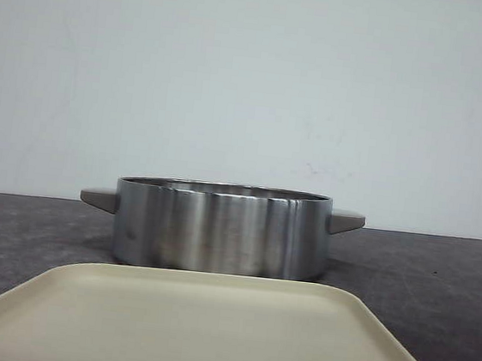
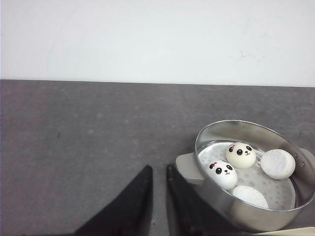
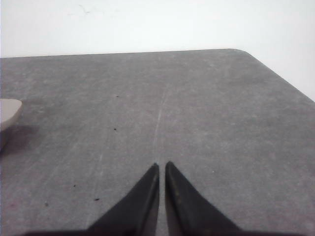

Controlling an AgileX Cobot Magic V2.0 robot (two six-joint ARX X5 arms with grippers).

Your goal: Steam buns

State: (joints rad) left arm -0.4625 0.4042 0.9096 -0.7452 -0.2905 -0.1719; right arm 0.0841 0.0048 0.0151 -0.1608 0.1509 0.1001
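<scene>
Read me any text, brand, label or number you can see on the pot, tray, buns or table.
None: no readable text in any view.
The steel pot shows only reflections, no brand mark.
The beige tray is plain.
The buns carry painted panda faces only, no writing.
The grey table has specks and scratches, no labels.

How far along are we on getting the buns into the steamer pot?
Loading looks done: four buns sit in the steel pot, two face-up, two showing plain white sides. The beige tray is bare. Nothing is in hand: the left end effector and right end effector are nearly closed and hold nothing. No lid is visible.
</scene>
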